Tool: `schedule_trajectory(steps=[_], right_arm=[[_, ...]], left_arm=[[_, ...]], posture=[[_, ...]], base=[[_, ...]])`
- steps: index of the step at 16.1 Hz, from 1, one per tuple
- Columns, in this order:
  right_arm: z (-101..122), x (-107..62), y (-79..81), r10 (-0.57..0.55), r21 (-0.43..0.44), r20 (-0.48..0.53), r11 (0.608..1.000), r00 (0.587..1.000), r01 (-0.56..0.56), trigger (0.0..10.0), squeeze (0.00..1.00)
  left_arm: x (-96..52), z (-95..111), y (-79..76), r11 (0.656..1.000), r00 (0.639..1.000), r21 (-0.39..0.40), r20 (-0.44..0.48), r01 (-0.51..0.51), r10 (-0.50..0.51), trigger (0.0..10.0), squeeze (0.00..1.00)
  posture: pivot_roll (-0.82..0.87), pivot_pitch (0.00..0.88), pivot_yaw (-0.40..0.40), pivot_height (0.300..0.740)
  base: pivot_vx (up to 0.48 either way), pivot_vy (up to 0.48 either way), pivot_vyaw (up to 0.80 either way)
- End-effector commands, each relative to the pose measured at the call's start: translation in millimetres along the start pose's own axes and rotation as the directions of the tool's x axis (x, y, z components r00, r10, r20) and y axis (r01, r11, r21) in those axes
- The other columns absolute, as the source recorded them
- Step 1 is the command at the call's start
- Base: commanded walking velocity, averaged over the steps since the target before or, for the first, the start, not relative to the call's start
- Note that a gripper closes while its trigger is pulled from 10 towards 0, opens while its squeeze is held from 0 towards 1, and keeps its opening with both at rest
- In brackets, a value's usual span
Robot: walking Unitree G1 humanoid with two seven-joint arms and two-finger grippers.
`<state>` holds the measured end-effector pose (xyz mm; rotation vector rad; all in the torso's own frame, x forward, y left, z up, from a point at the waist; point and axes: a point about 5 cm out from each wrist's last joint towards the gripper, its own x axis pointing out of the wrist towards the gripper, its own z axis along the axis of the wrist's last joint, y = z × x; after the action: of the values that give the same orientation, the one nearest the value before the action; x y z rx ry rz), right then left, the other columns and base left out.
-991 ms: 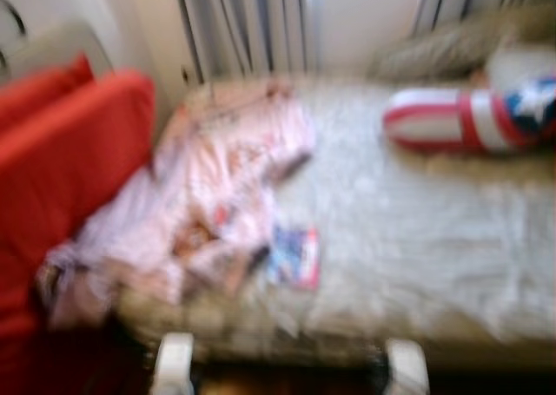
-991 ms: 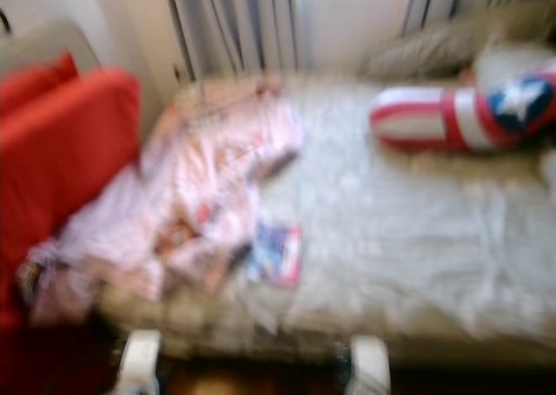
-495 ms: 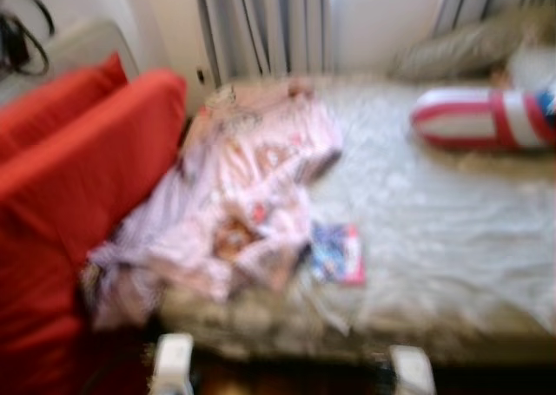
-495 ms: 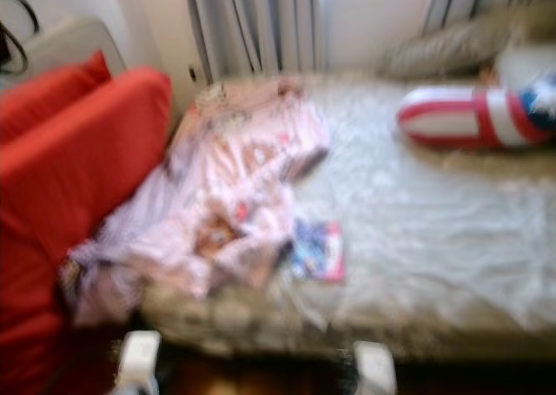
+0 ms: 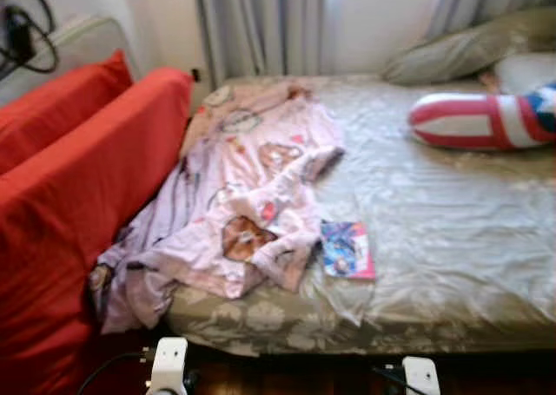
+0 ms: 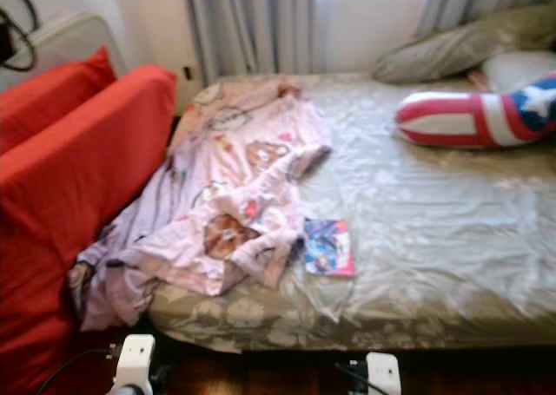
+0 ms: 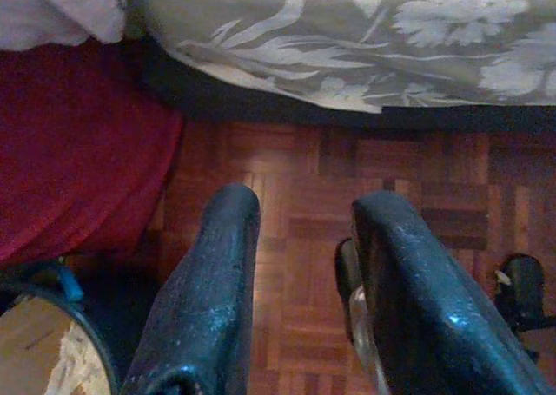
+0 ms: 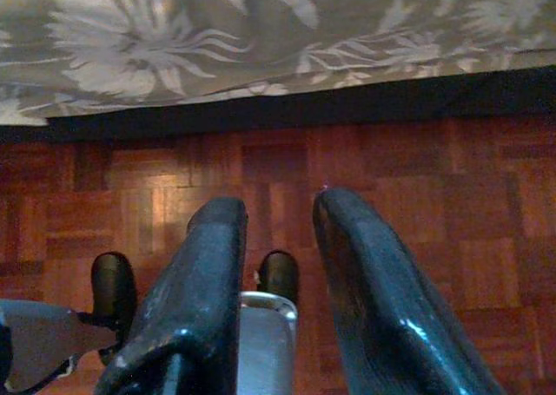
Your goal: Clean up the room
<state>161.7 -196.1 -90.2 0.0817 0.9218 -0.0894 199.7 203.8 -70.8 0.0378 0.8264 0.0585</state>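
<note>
Two grippers hang low over the parquet — left gripper (image 7: 295, 282) and right gripper (image 8: 278, 282), fingers parted, grasping nothing. Nothing looks tidied: at 12 o'clock a booklet (image 5: 347, 249), at 11 a pink garment (image 5: 248, 195) on the bed (image 5: 452, 239). Since earlier, blur has cleared — camera shifted.

A bed (image 5: 452, 239) stands beside a red sofa (image 5: 78, 195); grey curtains (image 5: 261, 26) hang behind, daylight between them, over wooden parquet floor (image 8: 391, 178).
</note>
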Motion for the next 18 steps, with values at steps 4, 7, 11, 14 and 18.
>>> schedule_trajectory(steps=[4, 7, 11, 14, 18], right_arm=[[-2, 1.5, 13.7, 0.02, -0.002, -0.014, 1.0, 1.0, -0.02, 10.0, 0.0], [-2, 1.9, 18.5, 0.029, -0.008, -0.014, 1.0, 0.999, -0.029, 10.0, 0.0], [-2, 1.6, 18.4, 0.029, -0.007, -0.015, 1.0, 0.999, -0.029, 10.0, 0.0], [-3, 1.4, 17.2, 0.03, -0.011, -0.016, 0.999, 0.999, -0.031, 10.0, 0.0], [-2, 1.2, 15.2, 0.038, -0.031, -0.012, 0.999, 0.999, -0.038, 10.0, 0.0]], left_arm=[[-0.9, -5, 0.3, 1.0, 1.0, 0.001, -0.022, 0.007, -0.006, 10.0, 0.0], [-0.9, -5, -0.5, 1.0, 1.0, 0.011, -0.027, 0.012, -0.011, 10.0, 0.0], [-0.3, -4, -3.2, 1.0, 1.0, 0.011, -0.024, 0.018, -0.018, 10.0, 0.0], [0.0, -3, -4.6, 1.0, 1.0, 0.001, -0.019, 0.022, -0.022, 10.0, 0.0], [0.0, -2, -3.9, 1.0, 1.0, -0.006, -0.017, 0.021, -0.021, 10.0, 0.0]], posture=[[0.01, 0.0, 0.05, 0.74], [0.01, 0.0, 0.052, 0.74], [0.01, 0.0, 0.052, 0.74], [0.01, 0.0, 0.047, 0.74], [0.01, 0.0, 0.046, 0.74]], base=[[0.0, 0.0, 0.0], [0.0, 0.0, 0.0], [0.0, 0.0, 0.0], [0.0, 0.0, 0.0], [0.224, 0.0, 0.11]])
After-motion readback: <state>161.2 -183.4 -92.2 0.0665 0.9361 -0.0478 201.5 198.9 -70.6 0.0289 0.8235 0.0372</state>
